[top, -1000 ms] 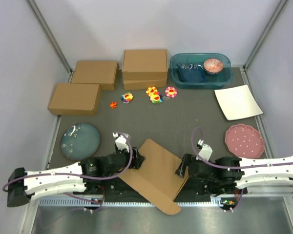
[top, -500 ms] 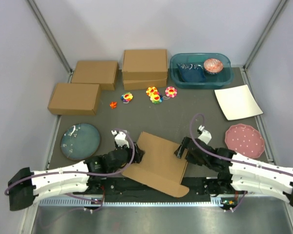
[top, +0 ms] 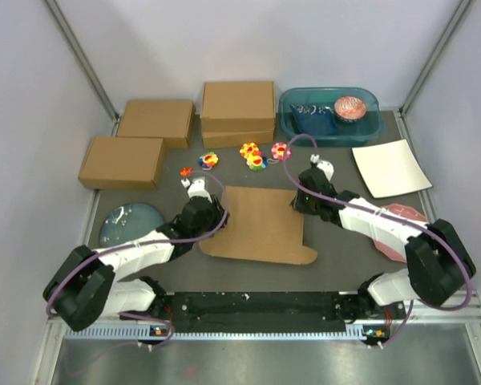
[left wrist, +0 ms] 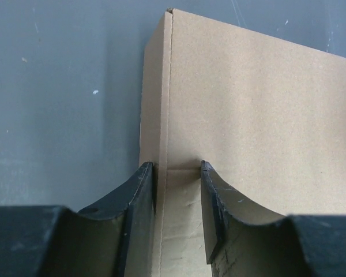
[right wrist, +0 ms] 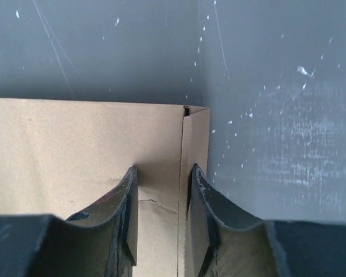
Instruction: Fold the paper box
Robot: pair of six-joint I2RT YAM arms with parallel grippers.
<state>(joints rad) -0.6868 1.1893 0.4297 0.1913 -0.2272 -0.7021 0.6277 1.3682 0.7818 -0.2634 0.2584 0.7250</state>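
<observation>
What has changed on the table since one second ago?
The box slid forward, from the near edge toward the middle, and turned straight. The left gripper went with it at its left edge, the right gripper at its right edge. Both pairs of jaws narrowed, but whether they grip is unclear. The far boxes and the bin stayed put.

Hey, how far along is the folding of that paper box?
Done: the paper box's side walls are up, with the lid panel over them; the near flap still sticks out. In hand: the left gripper and right gripper each straddle a side wall's crease at opposite edges. To do: tucking in the near flap to close the lid.
</observation>
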